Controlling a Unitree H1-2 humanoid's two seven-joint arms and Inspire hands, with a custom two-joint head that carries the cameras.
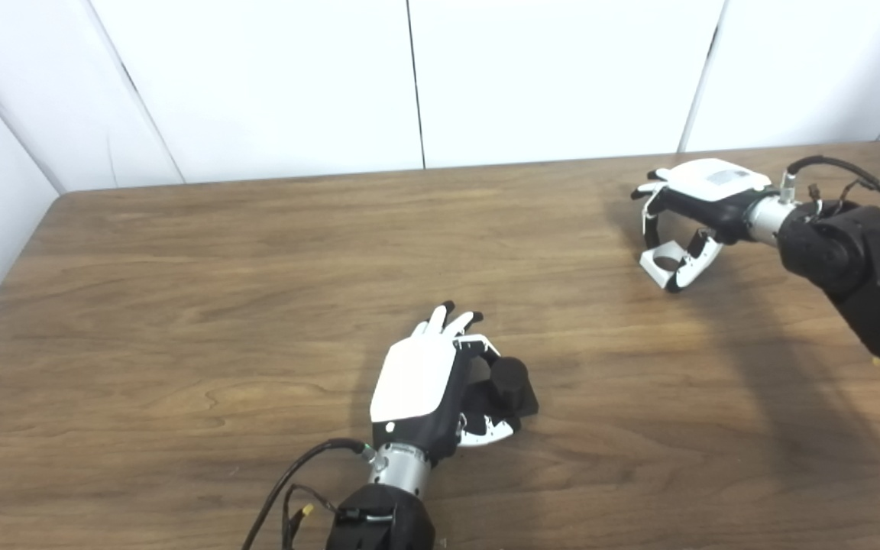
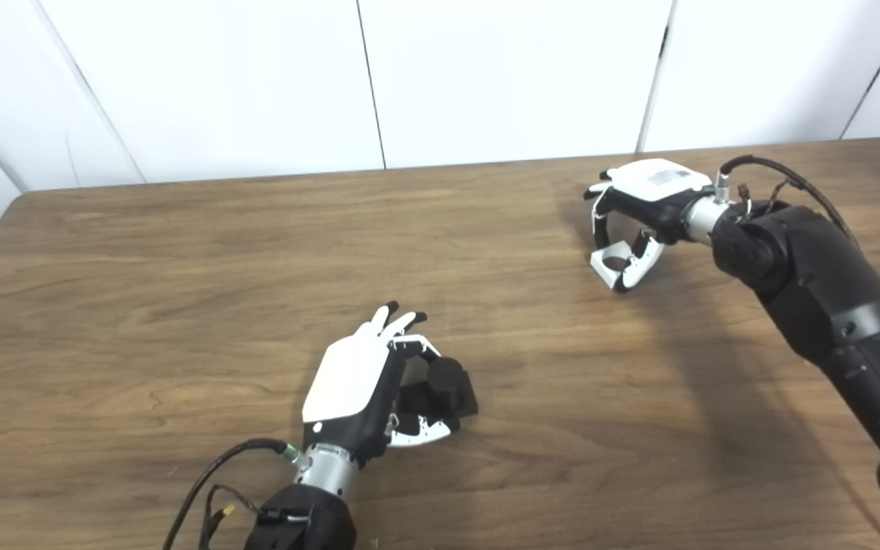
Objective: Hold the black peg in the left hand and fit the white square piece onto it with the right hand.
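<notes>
On the table (image 1: 180,252), step: both pickups under way.
Left hand (image 1: 417,382): my fingers curl around the black peg (image 1: 509,380), not lifted.
Right hand (image 1: 696,202): pinching the white square piece (image 1: 665,265).
Next: raise, align hole over peg.

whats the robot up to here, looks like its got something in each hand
The left hand is curled around the black peg near the front of the wooden table, though whether it grips it firmly is unclear. The right hand is far off toward the back right, closing on the white square piece. The two parts are well apart, not yet fitted.
</notes>
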